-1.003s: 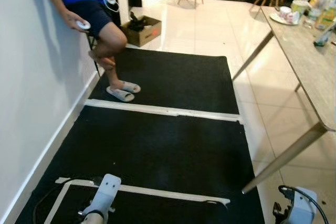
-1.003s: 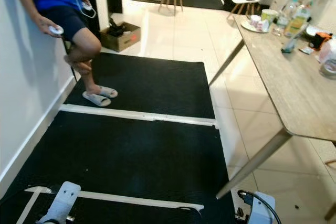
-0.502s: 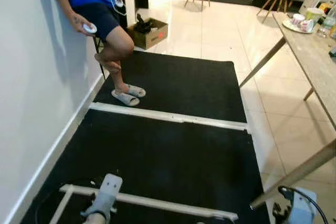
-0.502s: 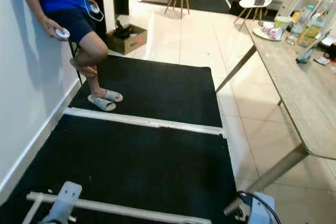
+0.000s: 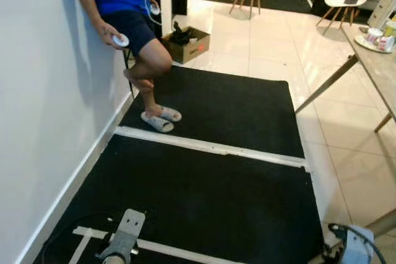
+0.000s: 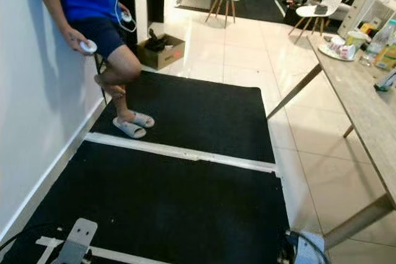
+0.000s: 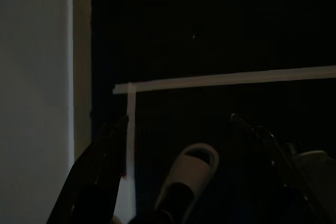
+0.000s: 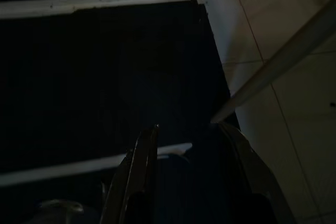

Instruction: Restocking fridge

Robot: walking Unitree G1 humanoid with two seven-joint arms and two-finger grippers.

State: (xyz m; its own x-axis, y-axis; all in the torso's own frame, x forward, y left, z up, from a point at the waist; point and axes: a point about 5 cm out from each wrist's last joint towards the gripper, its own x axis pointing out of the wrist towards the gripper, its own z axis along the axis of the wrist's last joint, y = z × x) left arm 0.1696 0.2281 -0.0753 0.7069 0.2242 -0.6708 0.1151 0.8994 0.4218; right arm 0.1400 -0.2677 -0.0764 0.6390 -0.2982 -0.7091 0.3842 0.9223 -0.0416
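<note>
While we faced the black mat [image 5: 210, 196]:
Left gripper [image 7: 176, 129]: hung low, fingers apart, empty.
Right gripper [image 8: 184, 140]: spread, empty.
Person [image 5: 133, 29]: leaned on the wall [image 5: 43, 103].

Two silver arms, low at the frame's bottom edge in the eye views. Left arm [image 5: 124, 237]: a flat light-grey bracket with small dark screw holes on its face, narrowing to a darker joint below, a thin black cable [image 5: 59, 232] curving off beside it. Right arm [image 5: 354, 250]: a pale blue-grey rounded housing, a black cable [image 5: 359, 233] looping over its top, dark fittings at its inner side. Left gripper [image 7: 178, 121]: long black fingers [image 7: 97, 174], glossy, tapering to the tips. Right gripper [image 8: 184, 127]: black fingers [image 8: 137, 169] too, slim and curved, faint sheen along the edges.
</note>
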